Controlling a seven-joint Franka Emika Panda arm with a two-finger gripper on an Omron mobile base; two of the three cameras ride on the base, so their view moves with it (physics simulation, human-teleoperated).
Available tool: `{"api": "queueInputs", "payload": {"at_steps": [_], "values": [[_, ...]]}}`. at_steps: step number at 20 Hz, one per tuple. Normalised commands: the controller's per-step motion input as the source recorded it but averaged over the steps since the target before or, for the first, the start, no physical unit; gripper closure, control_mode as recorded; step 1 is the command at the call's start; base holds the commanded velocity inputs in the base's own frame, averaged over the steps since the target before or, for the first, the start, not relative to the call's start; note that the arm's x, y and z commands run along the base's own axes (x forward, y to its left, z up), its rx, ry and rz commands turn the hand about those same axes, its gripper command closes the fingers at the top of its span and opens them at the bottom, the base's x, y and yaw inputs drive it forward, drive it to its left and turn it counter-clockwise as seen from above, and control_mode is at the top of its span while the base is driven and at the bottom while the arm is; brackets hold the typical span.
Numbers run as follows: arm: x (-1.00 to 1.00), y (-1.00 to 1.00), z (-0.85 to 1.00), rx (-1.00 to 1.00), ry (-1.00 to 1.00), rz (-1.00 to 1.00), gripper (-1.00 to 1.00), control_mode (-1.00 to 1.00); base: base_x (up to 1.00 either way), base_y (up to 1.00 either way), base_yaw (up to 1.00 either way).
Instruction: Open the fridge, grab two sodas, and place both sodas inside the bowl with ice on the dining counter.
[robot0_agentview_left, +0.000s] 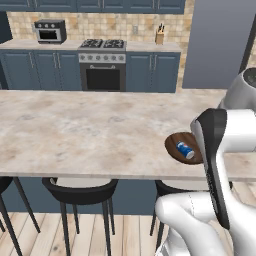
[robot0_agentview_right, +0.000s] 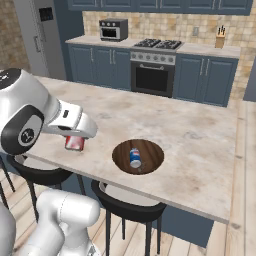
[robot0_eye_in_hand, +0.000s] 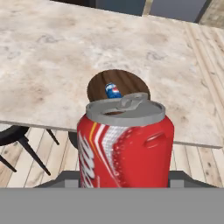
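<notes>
My gripper is shut on a red soda can with a silver top, held upright over the near edge of the dining counter. The red can looms close in the hand view and hides the fingertips. Just beyond it the dark brown bowl rests on the counter with a blue soda can lying inside. From the right base view the bowl with the blue can lies to the right of my hand. The bowl and blue can peek out beside my arm. The grey fridge stands at the far left, doors closed.
Black stools stand under the counter's near edge, another is in the left base view. Across the aisle are dark blue cabinets, a stove, a toaster oven and a knife block. The counter slab stretches wide to the left.
</notes>
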Motion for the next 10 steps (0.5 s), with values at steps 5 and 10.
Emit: {"api": "queueInputs", "payload": {"at_steps": [5,10], "values": [[0.86,-0.72,-0.59,0.00,0.35,0.00,1.00,-1.00,0.00,0.00,0.00],[0.72,-0.47,-0.95,-0.02,0.29,0.00,1.00,-1.00,0.00,0.00,0.00]]}}
